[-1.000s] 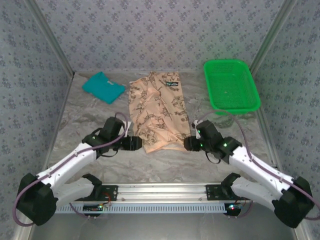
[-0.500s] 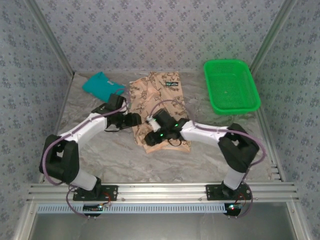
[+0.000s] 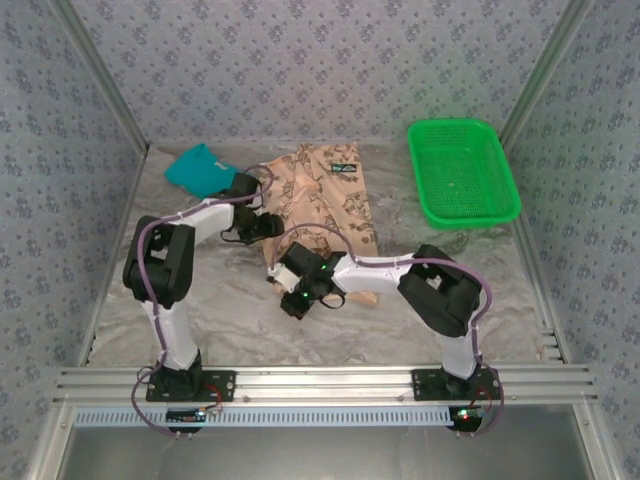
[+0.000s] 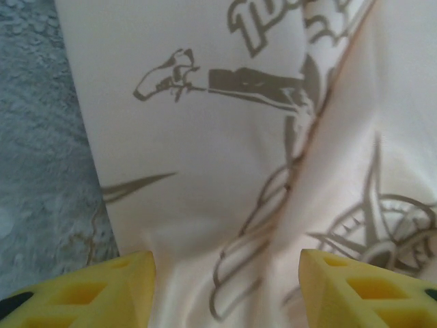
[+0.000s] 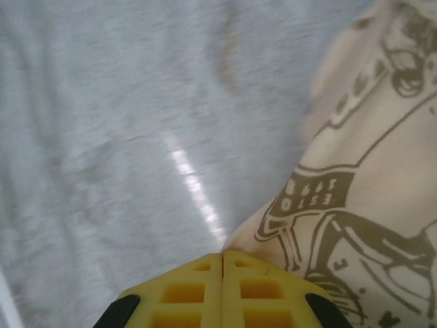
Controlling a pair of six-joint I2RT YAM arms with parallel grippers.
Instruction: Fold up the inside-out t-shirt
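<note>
- The peach-beige cloth t-shirt with dark brown nautical prints (image 3: pixel 320 205) lies flattened into a long strip at the middle of the grey marbled table (image 3: pixel 230 320); it runs from the far side towards the arm bases; a small dark label (image 3: pixel 345 168) shows at its far end.
- The left gripper (image 3: pixel 267 226) is at the t-shirt's left edge, roughly halfway along the strip; in the left wrist view its yellow fingers (image 4: pixel 109 287) stand moderately apart, holding nothing, with pale printed cloth below the gap; one finger is over the line where cloth meets table, the other over a compass-rose print; whether the tips touch the cloth cannot be told.
- The right gripper (image 3: pixel 292 298) is at the near left corner of the t-shirt; its arm reaches in from the right across the near end of the cloth; in the right wrist view the yellow fingertips (image 5: pixel 198 273) are pressed together with no gap, and the cloth's edge tapers up into them, so the t-shirt is pinched at that corner; bare table lies to the left of the tips.
- A plain teal folded shirt (image 3: pixel 200 170) lies at the far left, just beyond the left arm's wrist and apart from the t-shirt.
- A bright green plastic mesh basket (image 3: pixel 414 165) stands at the far right, apart from the t-shirt.
</note>
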